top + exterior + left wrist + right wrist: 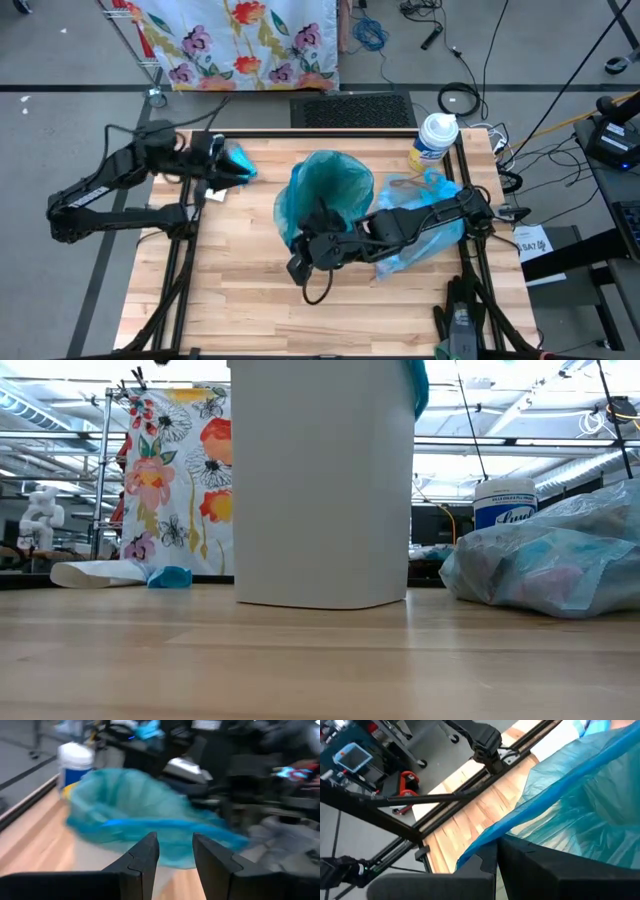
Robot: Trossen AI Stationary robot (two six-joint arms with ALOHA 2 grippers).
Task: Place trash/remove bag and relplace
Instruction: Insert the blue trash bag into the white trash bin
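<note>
1. Looking straight down, the high view shows the whole table [250, 300]: a bin [325, 200] lined with a teal bag [335, 180] near the middle, and a full pale-blue bag [425, 230] lying on the wood just beside it, toward the right edge.
2. The low view shows neither arm, but it gives the bin's [320, 480] plain white wall, a strip of teal [418, 385] over its rim, and the pale-blue bag [550, 565] slumped on the table with scraps dimly visible inside.
3. A wipes tub [435, 140] stands at the far edge behind the pale-blue bag; its blue label shows in the low view [505, 505].
4. A small blue scrap [170, 577] and a white scrap [95, 572] lie on the table's far left; a floral cloth [240, 40] hangs beyond the table.
5. The right arm lies across the pale-blue bag, hiding part of it from above.
6. The right gripper [305, 262] sits at the bin's near rim, fingers pinched together on the teal bag's edge [520, 820], as its wrist view shows.
7. The left gripper [232, 172] hangs at the table's far left, apart from the bin; its fingers [145, 855] stand parted with nothing between them, pointing toward the teal bag [140, 815].
</note>
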